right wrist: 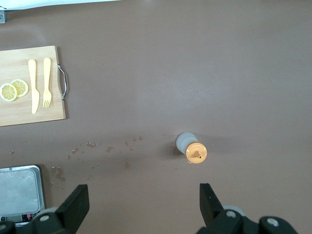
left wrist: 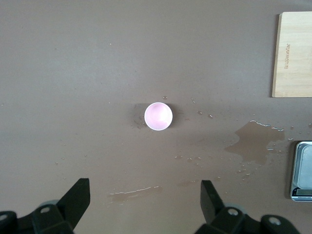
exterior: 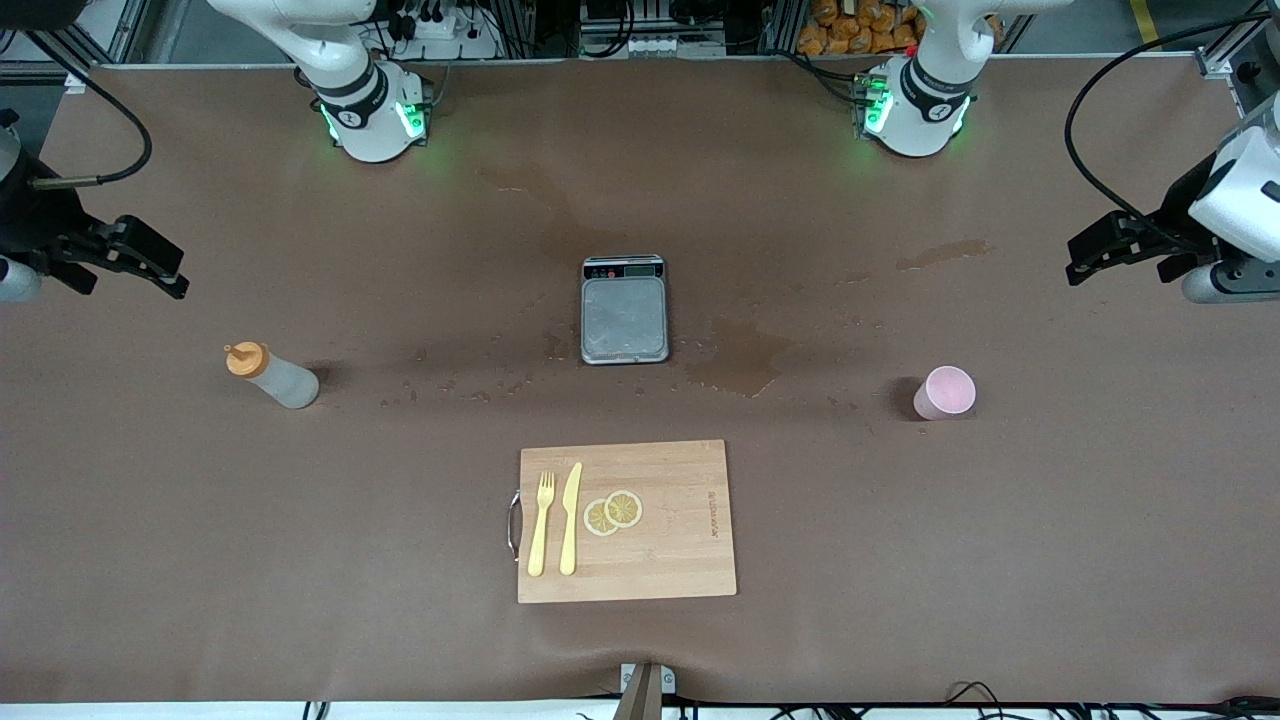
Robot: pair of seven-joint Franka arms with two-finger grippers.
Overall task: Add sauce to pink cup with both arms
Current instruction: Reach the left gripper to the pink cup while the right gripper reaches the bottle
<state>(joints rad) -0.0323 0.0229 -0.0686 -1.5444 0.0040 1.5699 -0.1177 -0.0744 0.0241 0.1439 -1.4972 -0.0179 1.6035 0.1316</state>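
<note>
The sauce bottle [exterior: 272, 375], whitish with an orange nozzle cap, stands upright on the brown table toward the right arm's end; it also shows in the right wrist view [right wrist: 191, 147]. The pink cup [exterior: 944, 392] stands upright and empty toward the left arm's end, and is seen from above in the left wrist view [left wrist: 158, 116]. My right gripper [exterior: 140, 265] hangs open and empty high over the table near the bottle [right wrist: 143, 195]. My left gripper [exterior: 1115, 262] hangs open and empty high over the table near the cup [left wrist: 145, 195].
A grey scale [exterior: 624, 312] sits at the table's middle, with wet patches [exterior: 745, 360] around it. A wooden cutting board [exterior: 690, 560] nearer the camera holds a yellow fork [exterior: 541, 522], a knife [exterior: 570, 518] and two lemon slices [exterior: 613, 512].
</note>
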